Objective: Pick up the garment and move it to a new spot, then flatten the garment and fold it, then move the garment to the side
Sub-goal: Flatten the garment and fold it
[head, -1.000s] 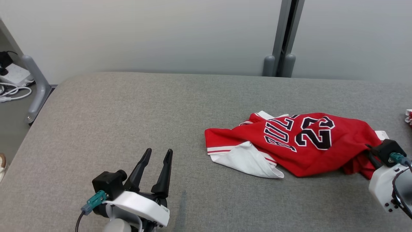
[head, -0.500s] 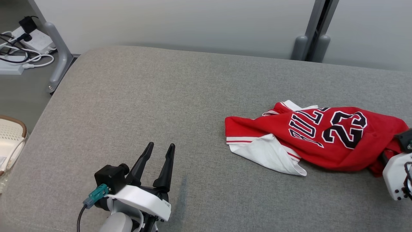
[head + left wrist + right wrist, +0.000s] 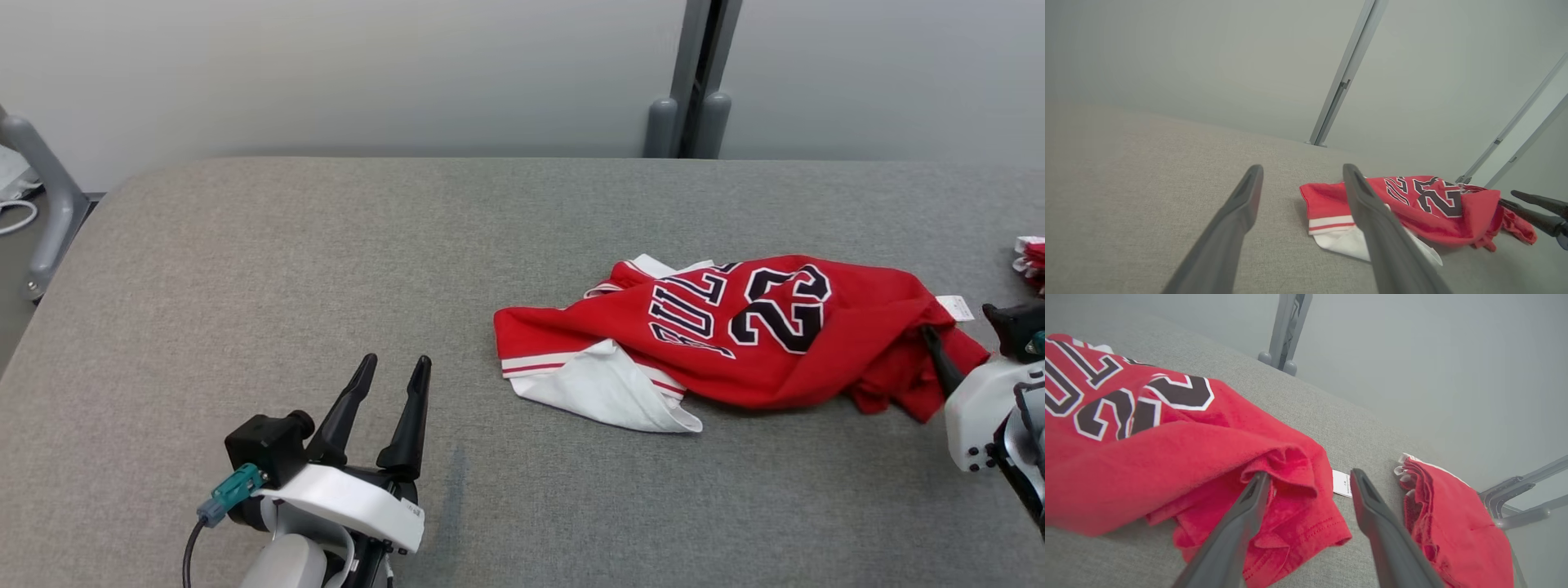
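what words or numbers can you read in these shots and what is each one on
"BULL": black letters on the red shirt, sideways in the head view; anything after them is lost in a crease.
"23": big black number on the same shirt, beside the word.
White tag at the shirt's edge: print too small to read.
Small sticker behind the left claw: too small to read.

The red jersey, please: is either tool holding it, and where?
Nothing is held: the right tool stands open at the jersey's crumpled edge; the left tool is open.
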### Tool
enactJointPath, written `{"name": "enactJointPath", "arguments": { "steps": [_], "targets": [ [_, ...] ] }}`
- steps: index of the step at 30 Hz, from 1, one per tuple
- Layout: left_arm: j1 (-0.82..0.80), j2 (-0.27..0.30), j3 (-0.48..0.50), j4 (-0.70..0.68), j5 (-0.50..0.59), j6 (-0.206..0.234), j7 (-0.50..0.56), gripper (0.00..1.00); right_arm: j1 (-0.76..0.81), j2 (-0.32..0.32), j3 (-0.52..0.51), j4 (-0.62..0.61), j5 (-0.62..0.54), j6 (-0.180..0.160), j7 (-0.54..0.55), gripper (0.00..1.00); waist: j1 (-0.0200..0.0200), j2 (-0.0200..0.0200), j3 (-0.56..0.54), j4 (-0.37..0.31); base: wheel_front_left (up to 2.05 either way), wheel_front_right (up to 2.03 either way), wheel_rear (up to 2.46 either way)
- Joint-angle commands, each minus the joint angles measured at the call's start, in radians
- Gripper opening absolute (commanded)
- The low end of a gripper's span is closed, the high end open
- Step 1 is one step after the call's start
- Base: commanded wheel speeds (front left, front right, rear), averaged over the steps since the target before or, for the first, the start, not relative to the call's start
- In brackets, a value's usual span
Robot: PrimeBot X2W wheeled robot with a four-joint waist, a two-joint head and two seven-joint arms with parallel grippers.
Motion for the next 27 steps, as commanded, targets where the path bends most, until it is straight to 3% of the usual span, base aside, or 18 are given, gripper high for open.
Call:
{"name": "enactJointPath", "arguments": {
  "steps": [1, 10, 17, 27],
  "targets": [
    [-0.003, 0.005, 0.006, -0.003, -0.001, -0.001, 0.000, 1.00, 0.018, 0.005, -0.013, -0.015, 0.019, 0.000, -0.013, 1.00, 0.0000, 0.0000, -0.010, -0.020, 0.00, 0.00, 0.00],
    [0.013, 0.005, 0.017, -0.004, 0.010, -0.001, 0.000, 1.00, 0.203, 0.003, -0.168, -0.152, 0.072, 0.000, -0.027, 1.00, 0.0000, 0.0000, -0.022, -0.054, 0.00, 0.00, 0.00],
    [0.018, 0.005, 0.030, -0.005, 0.025, -0.001, 0.000, 1.00, 0.343, 0.068, -0.303, -0.322, 0.028, 0.000, -0.027, 1.00, 0.0000, 0.0000, -0.023, -0.065, 0.00, 0.00, 0.00],
    [0.013, 0.005, 0.017, 0.000, 0.026, -0.001, 0.000, 1.00, 0.402, 0.129, -0.352, -0.417, 0.008, 0.000, -0.027, 1.00, 0.0000, 0.0000, -0.027, -0.056, 0.00, 0.00, 0.00]
  ]
}}
